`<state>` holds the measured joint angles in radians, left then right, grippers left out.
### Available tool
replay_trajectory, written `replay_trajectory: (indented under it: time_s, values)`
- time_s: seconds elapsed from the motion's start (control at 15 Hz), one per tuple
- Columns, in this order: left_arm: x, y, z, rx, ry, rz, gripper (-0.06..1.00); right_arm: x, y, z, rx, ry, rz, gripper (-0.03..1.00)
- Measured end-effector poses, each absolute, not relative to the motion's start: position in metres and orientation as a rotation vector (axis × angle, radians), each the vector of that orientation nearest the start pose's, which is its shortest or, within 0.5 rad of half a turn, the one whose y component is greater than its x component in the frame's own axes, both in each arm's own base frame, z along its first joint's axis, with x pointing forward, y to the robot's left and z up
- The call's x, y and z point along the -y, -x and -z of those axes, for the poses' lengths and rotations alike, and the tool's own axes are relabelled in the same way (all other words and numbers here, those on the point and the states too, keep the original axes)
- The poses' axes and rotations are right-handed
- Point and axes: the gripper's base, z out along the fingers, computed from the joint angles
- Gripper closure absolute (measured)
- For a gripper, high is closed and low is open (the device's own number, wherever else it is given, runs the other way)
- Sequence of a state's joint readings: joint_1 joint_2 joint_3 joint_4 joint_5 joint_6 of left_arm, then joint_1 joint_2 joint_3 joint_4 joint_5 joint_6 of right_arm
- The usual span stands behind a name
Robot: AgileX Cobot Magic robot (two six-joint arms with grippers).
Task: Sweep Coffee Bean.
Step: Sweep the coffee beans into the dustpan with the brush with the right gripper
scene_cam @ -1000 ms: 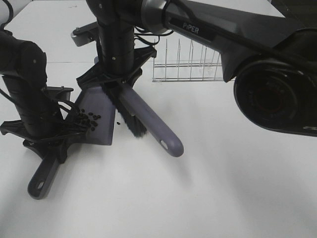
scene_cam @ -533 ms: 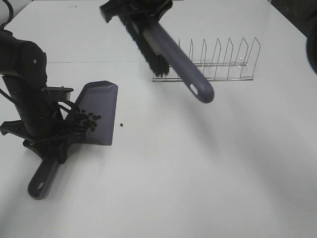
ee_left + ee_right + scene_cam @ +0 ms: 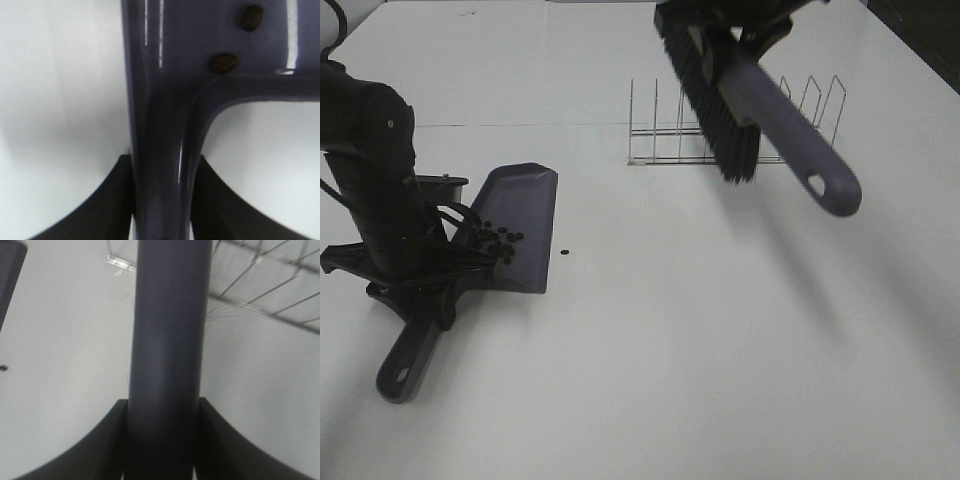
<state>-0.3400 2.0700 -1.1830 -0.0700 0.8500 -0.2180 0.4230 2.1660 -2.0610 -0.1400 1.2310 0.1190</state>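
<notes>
1. Exterior high view.
   - The dustpan [image 3: 525,215] lies flat on the white table [image 3: 720,350], on the left side.
   - Its handle runs toward the near edge and passes through the left gripper [image 3: 420,285].
   - The coffee beans [image 3: 500,240] sit in a loose cluster inside the pan, at the end nearest the handle.
   - One stray bean [image 3: 565,253] lies on the table just beside the pan's right edge.
   - The brush [image 3: 760,110] hangs tilted in the air at upper right, bristles facing down and to the left. It is in front of the wire rack [image 3: 660,130] and well apart from the dustpan.

2. Left wrist view.
   - The two dark fingers [image 3: 107,200] of the left gripper [image 3: 162,160] pinch the dustpan [image 3: 160,125] handle, one touching each side.
   - Two of the coffee beans [image 3: 223,62] rest on the glossy pan floor, just past the point where the handle joins it.

3. Right wrist view.
   - The right gripper [image 3: 162,407] has its fingers [image 3: 100,440] pressed against opposite sides of the round brush [image 3: 167,340] handle.
   - Behind the handle are the table [image 3: 65,340], blurred wires of the rack [image 3: 260,285] and a corner of the dustpan [image 3: 10,275].
   - The stray bean [image 3: 3,368] shows at the frame edge, apart from that corner.
</notes>
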Motion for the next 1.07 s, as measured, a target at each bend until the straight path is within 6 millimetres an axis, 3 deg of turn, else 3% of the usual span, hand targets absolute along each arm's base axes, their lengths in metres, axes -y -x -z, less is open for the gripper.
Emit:
replay_trajectory:
  time_s: [0.07, 0.13, 0.33, 0.67, 0.73, 0.87, 1.07]
  values:
    - [0.122, -0.331, -0.097, -3.228, -0.119, 0.044, 0.68, -0.195, -0.429, -0.236, -2.84, 0.504, 0.06, 0.61]
    - [0.122, -0.331, -0.097, -3.227, -0.119, 0.044, 0.68, -0.201, -0.429, -0.224, -2.862, 0.522, 0.071, 0.61]
    - [0.122, -0.331, -0.097, -3.227, -0.118, 0.046, 0.68, -0.239, -0.422, -0.161, -2.916, 0.65, 0.132, 0.61]
    - [0.122, -0.331, -0.097, -3.226, -0.118, 0.046, 0.68, -0.303, -0.401, -0.128, -2.894, 0.833, 0.11, 0.61]
    - [0.122, -0.331, -0.097, -3.226, -0.118, 0.046, 0.68, -0.322, -0.396, -0.135, -2.872, 0.843, 0.023, 0.61]
    - [0.122, -0.331, -0.097, -3.226, -0.118, 0.046, 0.68, -0.34, -0.392, -0.155, -2.828, 0.836, -0.1, 0.61]
    - [0.122, -0.331, -0.097, -3.226, -0.118, 0.046, 0.68, -0.351, -0.396, -0.184, -2.739, 0.813, -0.187, 0.61]
